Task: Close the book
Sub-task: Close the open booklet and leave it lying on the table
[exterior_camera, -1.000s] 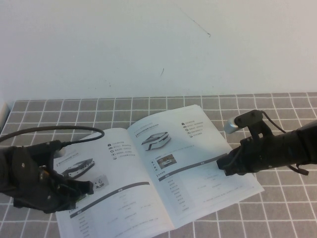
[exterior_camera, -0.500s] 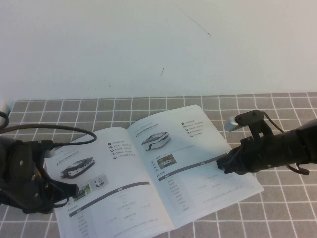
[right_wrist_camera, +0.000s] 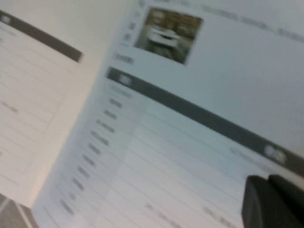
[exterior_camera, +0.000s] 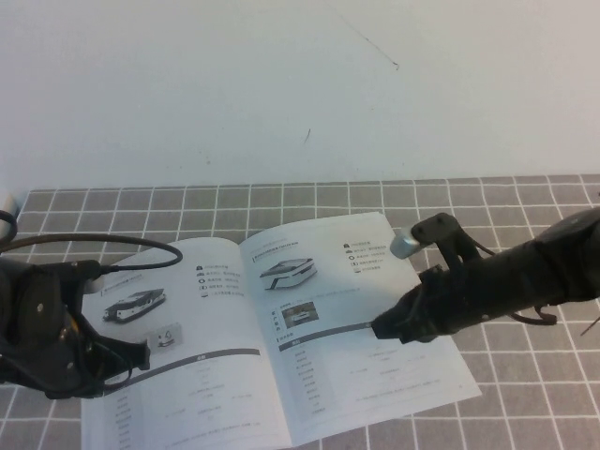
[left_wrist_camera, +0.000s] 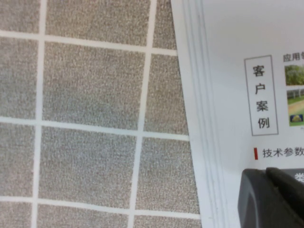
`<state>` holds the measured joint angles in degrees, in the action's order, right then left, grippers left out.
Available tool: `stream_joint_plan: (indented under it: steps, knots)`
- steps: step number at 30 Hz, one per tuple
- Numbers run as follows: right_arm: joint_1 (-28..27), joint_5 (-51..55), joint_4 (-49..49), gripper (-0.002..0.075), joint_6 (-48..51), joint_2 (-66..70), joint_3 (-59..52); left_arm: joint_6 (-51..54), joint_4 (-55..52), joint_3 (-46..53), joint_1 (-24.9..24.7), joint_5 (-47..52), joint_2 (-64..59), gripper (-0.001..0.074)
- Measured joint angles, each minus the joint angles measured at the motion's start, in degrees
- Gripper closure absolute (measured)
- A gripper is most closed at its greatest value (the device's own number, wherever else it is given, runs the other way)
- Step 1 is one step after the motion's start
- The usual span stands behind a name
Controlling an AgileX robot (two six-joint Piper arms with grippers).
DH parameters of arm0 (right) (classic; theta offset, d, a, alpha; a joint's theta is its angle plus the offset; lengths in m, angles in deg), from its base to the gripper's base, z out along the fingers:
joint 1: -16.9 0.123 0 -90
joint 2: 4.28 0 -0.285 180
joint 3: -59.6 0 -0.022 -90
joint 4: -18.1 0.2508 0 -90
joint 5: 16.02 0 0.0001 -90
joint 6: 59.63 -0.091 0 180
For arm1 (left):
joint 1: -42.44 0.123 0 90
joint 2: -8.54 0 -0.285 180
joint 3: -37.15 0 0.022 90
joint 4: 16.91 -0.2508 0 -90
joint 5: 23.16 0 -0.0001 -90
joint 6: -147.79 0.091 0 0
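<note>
The book (exterior_camera: 281,347) lies open on the gray tiled counter (exterior_camera: 525,202), near the middle and toward the front. Both pages face up. They are white, with small pictures, dark stripes and rows of tiny print. The fold runs down the middle, and the right page sits a bit higher at the far corner. Behind the counter is a plain white wall (exterior_camera: 281,84).

The left claw (exterior_camera: 141,354) is low at the left side of the book, right at the outer edge of the left page. From the camera on that arm I can see its dark tips (left_wrist_camera: 273,199) over the white paper, just inside the page edge, with gray tiles beside it. The tips look pressed together, with only a thin line between them, so this claw is narrow. It holds nothing that I can see. A black cable (exterior_camera: 94,240) loops over the arm behind it.

The right claw (exterior_camera: 382,328) comes in from the right side and is down on the right page, near a dark stripe printed across it. Its dark tips (right_wrist_camera: 270,202) also sit close together over the paper, so it is narrow too. I cannot tell how hard it presses on the page.
</note>
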<state>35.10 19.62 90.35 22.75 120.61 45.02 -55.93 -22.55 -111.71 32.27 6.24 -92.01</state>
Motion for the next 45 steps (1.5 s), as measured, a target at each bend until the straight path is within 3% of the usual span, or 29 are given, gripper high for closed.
stream_joint_plan:
  steps: [11, 19, 30, 45]
  knots:
    - [10.6, -4.9, -0.1, 0.0729, 0.1, 1.8, 10.6, 0.0, -0.4, 0.0, 0.0, 0.0, 0.0, 0.0739]
    - [11.1, -6.2, -2.9, 0.0729, -2.7, 7.6, 11.8, -1.6, -3.7, 0.0, 0.0, 0.9, 0.0, 0.0739]
    - [11.1, -5.8, -5.9, 0.0729, -11.2, 8.3, 12.6, -17.3, -20.6, 0.0, 0.0, 0.8, 0.0, 0.0739]
    - [11.1, -5.3, -7.3, 0.0729, -14.2, 8.7, 13.1, -20.5, -23.4, -3.3, 1.7, -2.1, -6.8, 0.0739]
